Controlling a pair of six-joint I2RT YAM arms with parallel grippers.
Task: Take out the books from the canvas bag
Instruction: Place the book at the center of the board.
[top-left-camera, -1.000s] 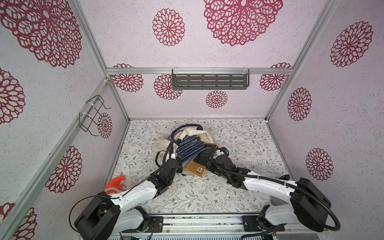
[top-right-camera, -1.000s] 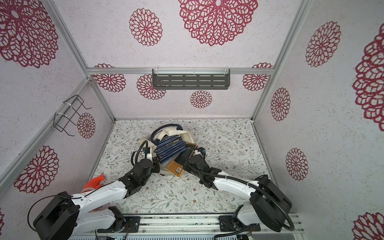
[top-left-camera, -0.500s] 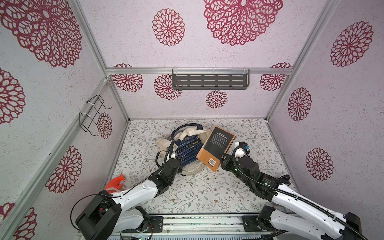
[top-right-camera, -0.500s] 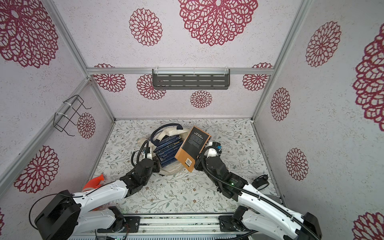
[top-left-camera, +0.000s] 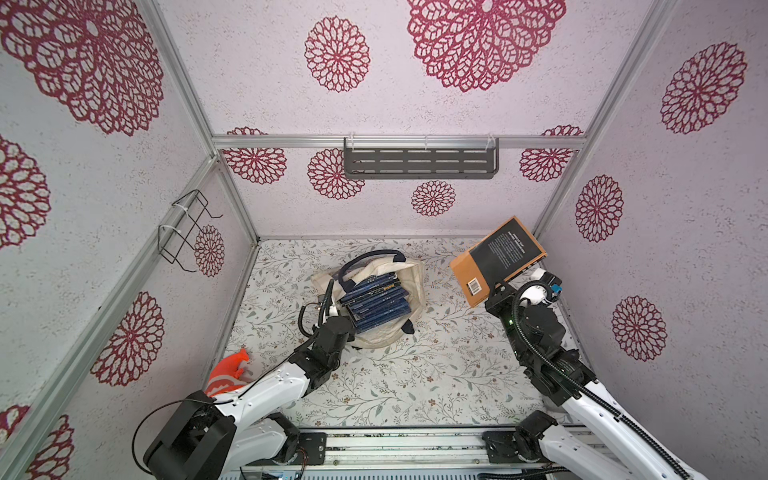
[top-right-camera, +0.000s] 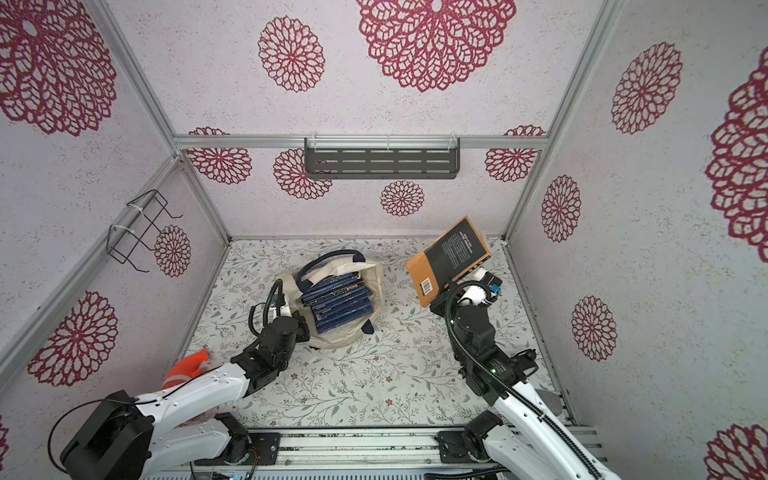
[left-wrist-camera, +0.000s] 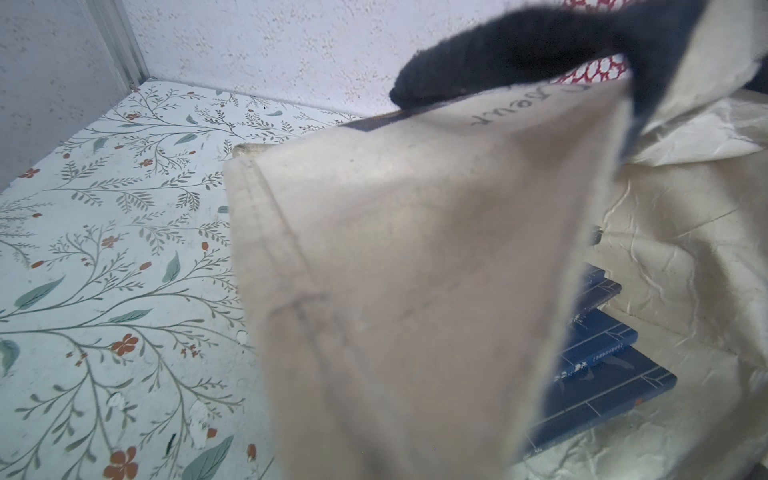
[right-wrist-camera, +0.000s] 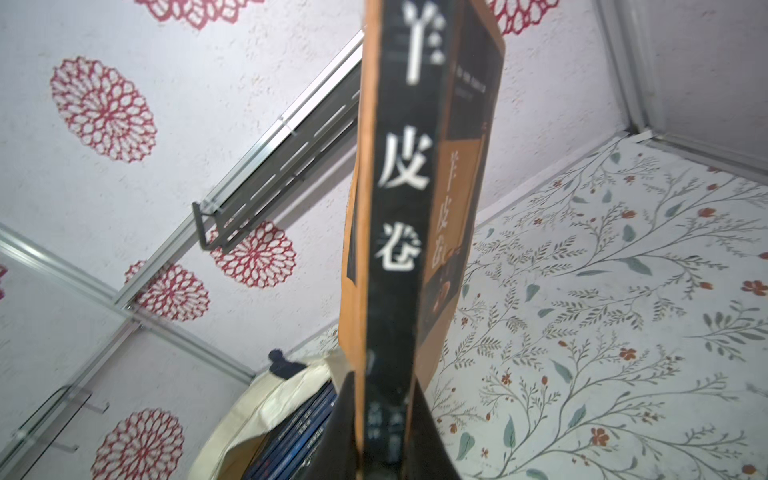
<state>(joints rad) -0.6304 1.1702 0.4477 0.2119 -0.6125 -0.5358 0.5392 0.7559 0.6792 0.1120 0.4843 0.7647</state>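
Across the lower middle of both top views we see a leaf-printed floor (top-left-camera: 415, 374), closed in by pale walls (top-left-camera: 270, 83) with red rosettes and a grey shelf (top-left-camera: 420, 162). At centre lies the bag (top-left-camera: 413, 286), our left gripper (top-left-camera: 348, 322) pinched shut on its rim, blue books (top-left-camera: 376, 305) stacked inside. Our right gripper (top-left-camera: 498, 289) clamps the orange book (top-left-camera: 496, 259) aloft at right, clear of the bag.

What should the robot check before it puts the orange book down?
1. The right hand grips the orange book: ok.
2. The orange book is clear of the canvas bag: ok.
3. Bare table nearby for landing: ok.
4. The left hand pinches the canvas bag edge: ok.
5. Bag emptied: not ok, blue books lie stacked inside.
6. Number of blue books inside: cannot tell.
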